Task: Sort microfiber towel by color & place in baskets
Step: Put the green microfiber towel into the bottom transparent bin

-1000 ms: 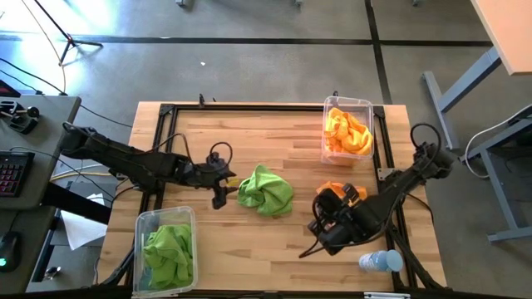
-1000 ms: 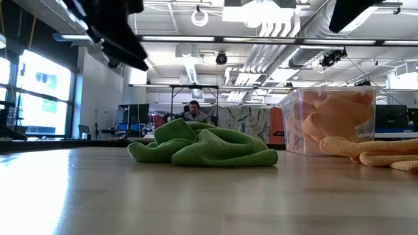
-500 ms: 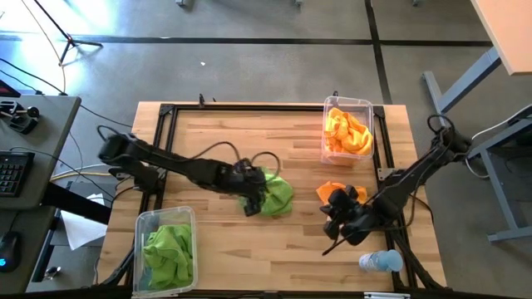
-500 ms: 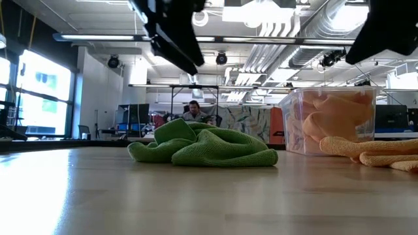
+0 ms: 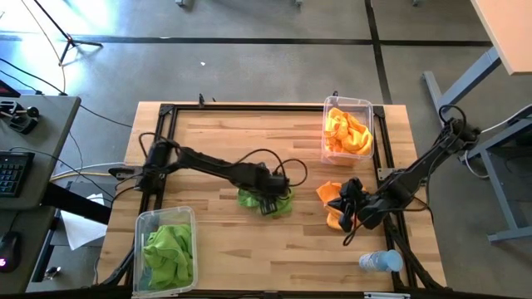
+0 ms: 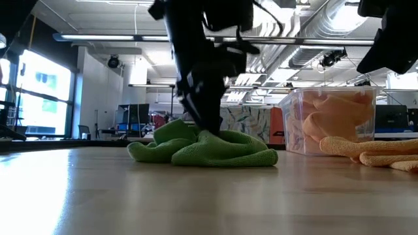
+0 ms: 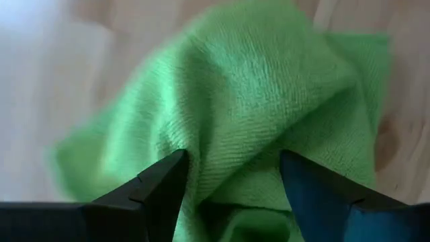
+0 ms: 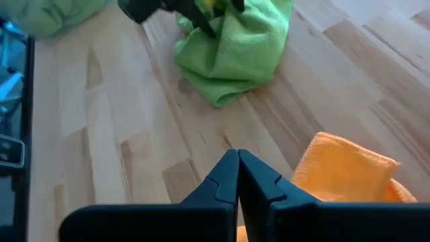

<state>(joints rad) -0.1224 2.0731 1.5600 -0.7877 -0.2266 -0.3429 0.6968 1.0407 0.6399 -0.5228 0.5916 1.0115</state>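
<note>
Left gripper [image 7: 228, 185] spread wide, fingers coming down over crumpled lime-green microfiber towel [image 5: 268, 199] on wood-plank bench [image 5: 216, 149], fuzzy folds lying below them. Right gripper [image 8: 237, 176] clenched, empty, rumpled orange towel [image 5: 334, 198] just beside; clear baskets [image 5: 347, 131] apart.

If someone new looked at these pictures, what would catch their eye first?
Probably the left end effector, open and still lowering over the loose green towel at mid-table. Next, the orange towel lying beside the shut right end effector, near the basket of orange towels at the far right edge.
</note>
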